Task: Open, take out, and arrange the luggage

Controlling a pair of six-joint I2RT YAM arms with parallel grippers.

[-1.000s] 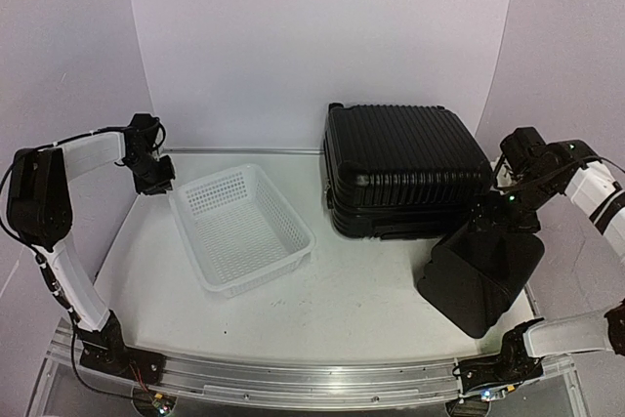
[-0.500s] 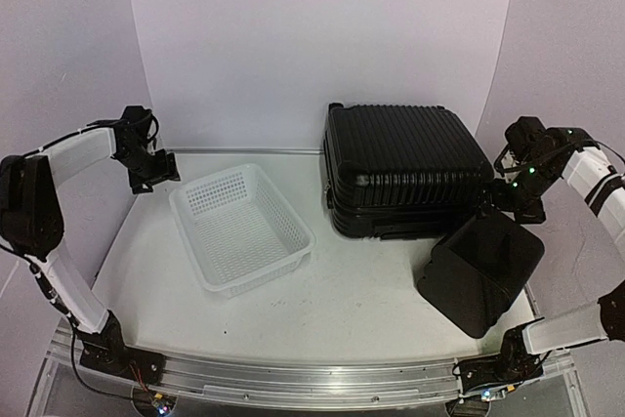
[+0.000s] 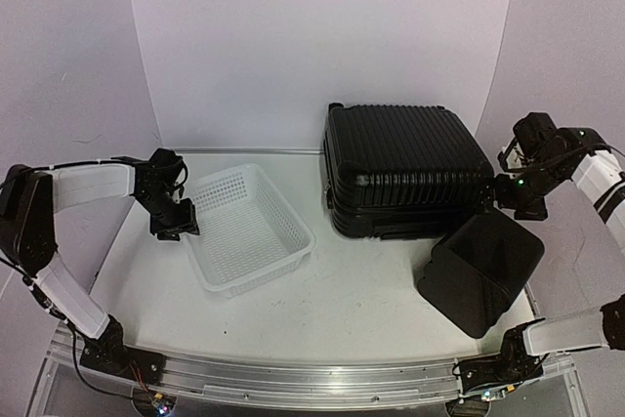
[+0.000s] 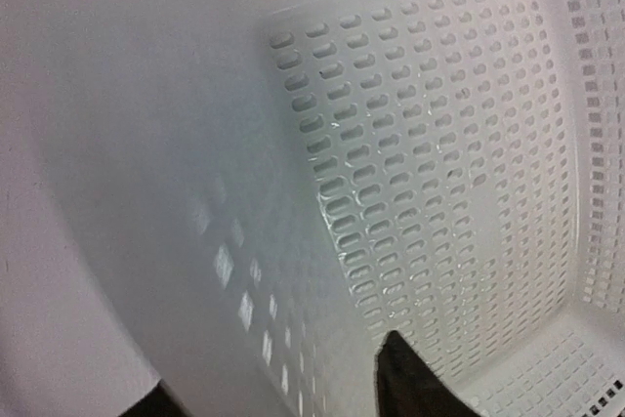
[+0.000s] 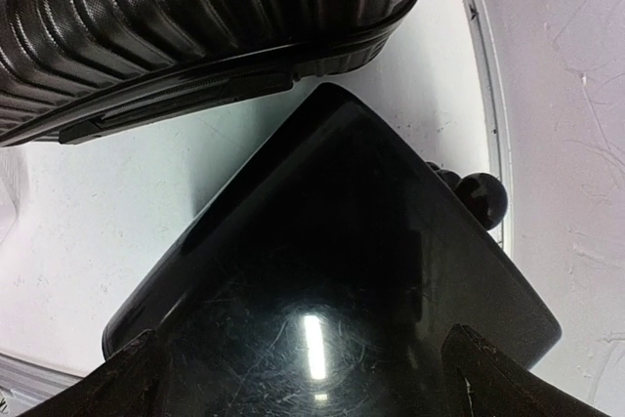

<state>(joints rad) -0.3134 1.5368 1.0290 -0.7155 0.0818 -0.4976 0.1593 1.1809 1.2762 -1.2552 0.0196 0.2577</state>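
luggage [image 3: 405, 171] sits at the back right of the table [image 3: 361, 290], lying flat with its broad ribbed face up, shell halves together, seam running along the near side, glossy black hard shell; right wrist view shows the ribs and textured surface up close [image 5: 195, 17] plus a long flat bar along its lower near edge. smaller smooth black case [image 3: 480, 271] is just in front of its right corner, turned diagonal, near but a strip of table shows between them in the right wrist view [image 5: 332, 280]; round black knobs [image 5: 483, 197] on its right side. right gripper [image 3: 518, 200] is above the small case's far corner, fingers spread wide [image 5: 312, 378], holding nothing, can't tell if it touches the case. left gripper [image 3: 174, 224] is at the left wall of the white perforated basket [image 3: 244, 231], fingers apart [image 4: 283, 393], that wall between them; basket interior [image 4: 439, 192] fills that view. basket is left of centre, well apart from the luggage
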